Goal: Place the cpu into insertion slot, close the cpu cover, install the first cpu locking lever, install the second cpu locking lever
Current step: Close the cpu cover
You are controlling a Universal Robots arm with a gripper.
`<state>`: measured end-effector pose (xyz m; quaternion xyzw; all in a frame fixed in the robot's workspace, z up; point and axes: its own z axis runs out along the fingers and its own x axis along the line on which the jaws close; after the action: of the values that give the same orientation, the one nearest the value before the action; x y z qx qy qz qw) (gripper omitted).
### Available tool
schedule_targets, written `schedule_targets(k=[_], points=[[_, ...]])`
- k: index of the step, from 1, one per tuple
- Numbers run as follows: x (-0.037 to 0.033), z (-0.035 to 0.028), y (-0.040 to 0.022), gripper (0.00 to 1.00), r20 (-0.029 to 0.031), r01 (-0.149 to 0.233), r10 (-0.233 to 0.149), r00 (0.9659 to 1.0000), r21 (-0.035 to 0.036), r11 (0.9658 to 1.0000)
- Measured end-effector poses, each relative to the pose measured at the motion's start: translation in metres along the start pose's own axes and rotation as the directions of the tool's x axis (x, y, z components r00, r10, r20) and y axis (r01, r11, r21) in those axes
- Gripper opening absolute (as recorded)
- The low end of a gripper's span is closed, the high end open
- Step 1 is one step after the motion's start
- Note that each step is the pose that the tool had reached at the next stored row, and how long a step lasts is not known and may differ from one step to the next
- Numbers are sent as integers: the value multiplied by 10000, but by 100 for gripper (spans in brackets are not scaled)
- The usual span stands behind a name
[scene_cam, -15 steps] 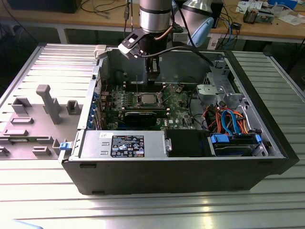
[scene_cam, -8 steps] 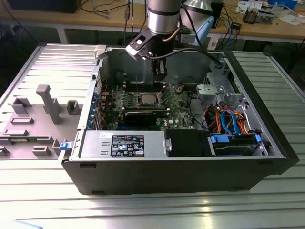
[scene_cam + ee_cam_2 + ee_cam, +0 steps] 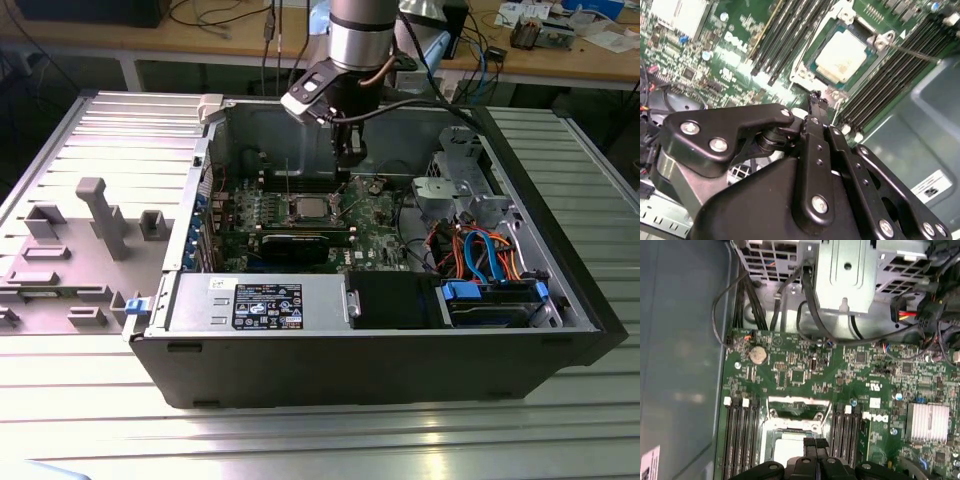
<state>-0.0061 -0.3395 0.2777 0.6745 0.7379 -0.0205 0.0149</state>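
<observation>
cpu (image 3: pixel 842 55) sits in the insertion slot (image 3: pixel 801 75). gripper (image 3: pixel 349 160) hangs over the mobo (image 3: pixel 380 215) w/ fingers (image 3: pixel 810 445) together (nothing held), cpu at its 7 o'clock in the exterior view.

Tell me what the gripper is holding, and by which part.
Nothing: the gripper is shut with nothing between its fingers, above the motherboard. The cpu sits in the insertion slot, apart from them.

Ribbed silver metal surface (image 3: pixel 520 440), glare along front. Grey moulded fixture plate (image 3: pixel 70 255) at exterior view's left. Wooden surface (image 3: pixel 150 45) behind, cables (image 3: pixel 225 15) strewn.
</observation>
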Motion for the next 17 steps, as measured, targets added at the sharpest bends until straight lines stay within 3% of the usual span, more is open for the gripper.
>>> schedule_targets(k=[3, 9, 12, 17], points=[[-12, 1, 183, 11, -109, 5, -4, 9999, 72, 10000], [-3, 47, 435, 11, -131, 18, -14, 9999, 302, 9995], [-6, 77, 532, 11, -138, 21, -16, 9999, 377, 9993], [-5, 140, 606, 11, -149, 28, -21, 9999, 486, 9988]])
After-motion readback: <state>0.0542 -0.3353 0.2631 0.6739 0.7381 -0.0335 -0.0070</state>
